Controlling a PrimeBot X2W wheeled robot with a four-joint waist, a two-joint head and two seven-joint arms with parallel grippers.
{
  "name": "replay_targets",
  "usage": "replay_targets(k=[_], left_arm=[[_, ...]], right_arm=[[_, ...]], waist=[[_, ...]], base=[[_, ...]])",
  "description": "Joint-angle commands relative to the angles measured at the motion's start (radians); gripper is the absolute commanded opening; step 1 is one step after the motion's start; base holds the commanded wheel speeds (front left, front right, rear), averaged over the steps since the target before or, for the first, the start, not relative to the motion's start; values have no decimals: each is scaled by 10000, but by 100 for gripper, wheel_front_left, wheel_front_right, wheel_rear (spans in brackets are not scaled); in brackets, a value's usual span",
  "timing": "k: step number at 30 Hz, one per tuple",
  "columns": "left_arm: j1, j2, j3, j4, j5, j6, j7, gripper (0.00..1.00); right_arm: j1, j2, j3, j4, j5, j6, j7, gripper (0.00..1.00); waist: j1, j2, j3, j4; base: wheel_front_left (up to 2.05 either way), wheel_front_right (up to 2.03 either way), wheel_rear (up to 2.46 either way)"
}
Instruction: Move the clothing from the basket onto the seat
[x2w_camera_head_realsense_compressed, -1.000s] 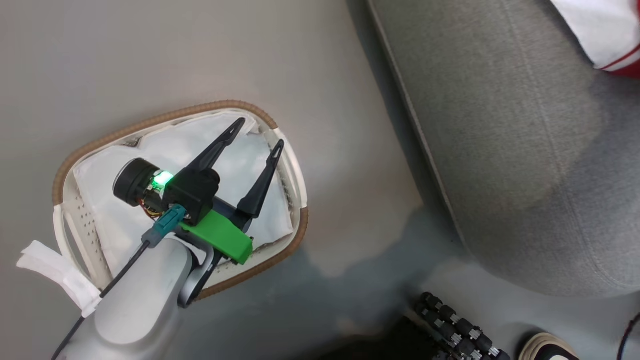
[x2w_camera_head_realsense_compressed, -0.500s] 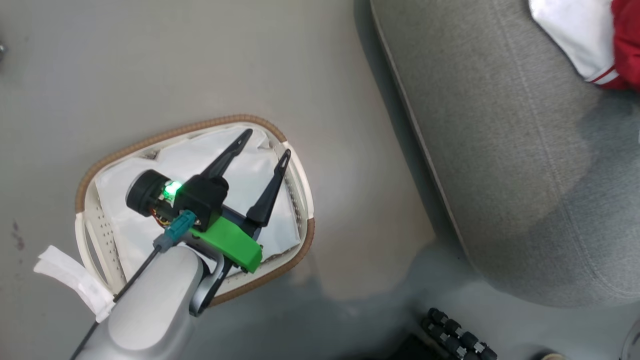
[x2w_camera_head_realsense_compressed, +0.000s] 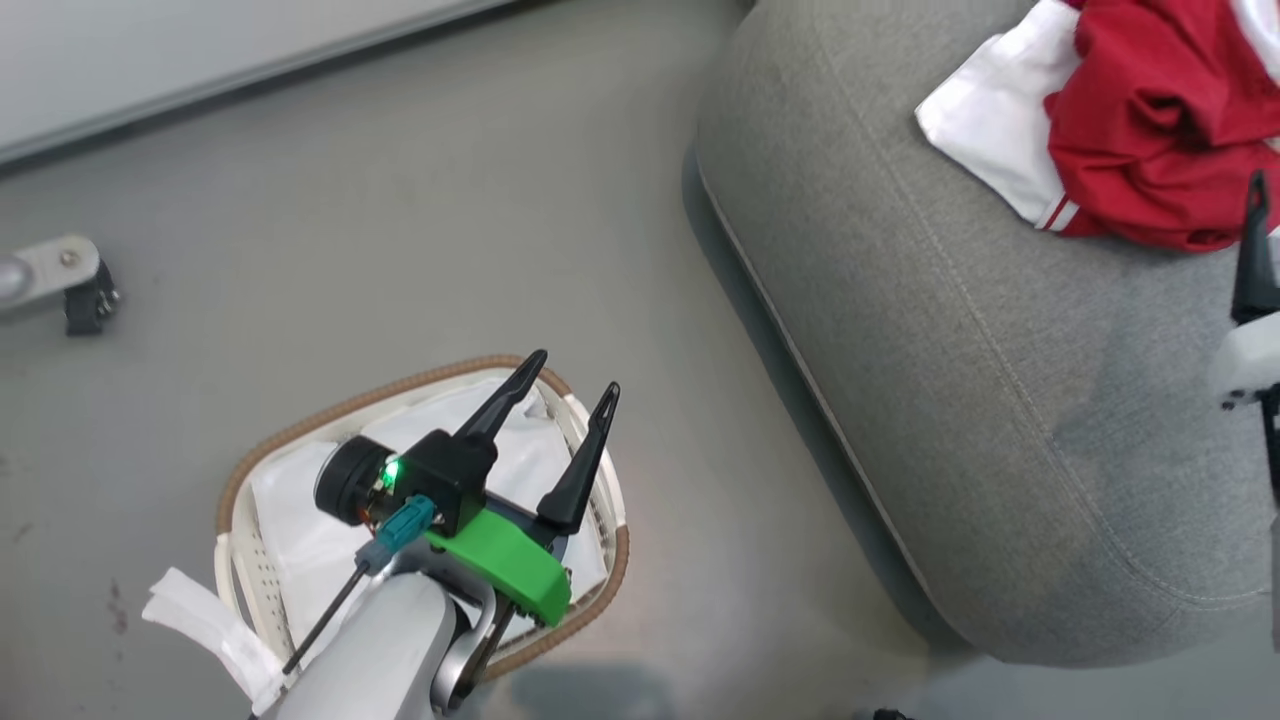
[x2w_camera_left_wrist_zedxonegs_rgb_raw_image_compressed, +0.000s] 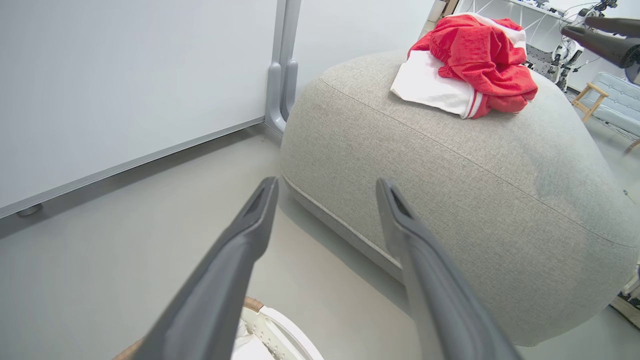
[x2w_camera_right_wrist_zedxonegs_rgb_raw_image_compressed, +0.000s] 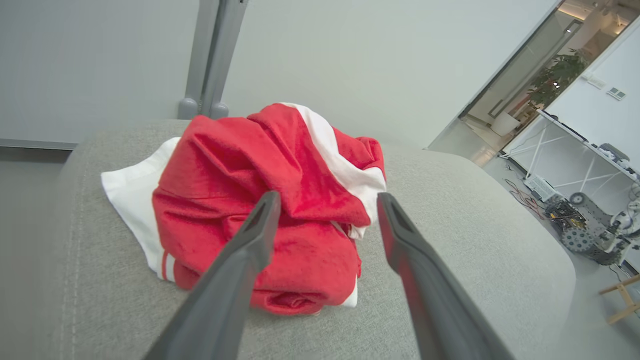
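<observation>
- One bundle of red-and-white sportswear (x2w_camera_head_realsense_compressed: 1140, 150) lies crumpled on the grey seat cushion (x2w_camera_head_realsense_compressed: 950, 350), far right.
- Near left, the laundry basket (x2w_camera_head_realsense_compressed: 400, 385) shows just its white liner (x2w_camera_head_realsense_compressed: 290, 520).
- Over it hovers the left gripper (x2w_camera_head_realsense_compressed: 576, 372), fingers spread, empty.
- Facing the sportswear, the right gripper (x2w_camera_right_wrist_zedxonegs_rgb_raw_image_compressed: 326, 197) is likewise spread and empty.
- Transfer looks finished; nothing seems left to move.

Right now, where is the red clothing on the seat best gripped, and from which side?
Probably the bunched red fold atop the clothing, from above with the open right end effector: the heap stands highest there, while its white panel lies flat on the seat.
</observation>
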Motion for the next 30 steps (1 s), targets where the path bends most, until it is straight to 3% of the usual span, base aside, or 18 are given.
replay_targets(k=[1,13,23,30], left_arm=[[260,-25,103,55,112,-25,10,100],[1144,-375,1406,428,256,-25,10,100],[1697,-833,3807,898,924,14,9,100],[2271,-1156,5281,1007,1512,9,10,100]], right_arm=[[293,1,202,-134,191,-14,-1,100],[1259,800,1802,-513,1693,-14,-2,100],[1679,1581,2539,-614,2113,-14,-2,100],[2274,1833,2694,-704,2327,-13,-4,100]], waist=[[0,-1,-1003,127],[0,-1,-1875,1346],[0,-1,-2132,2599],[0,-1,-2407,3021]], base=[[0,0,0],[0,0,0],[0,0,0],[0,0,0]])
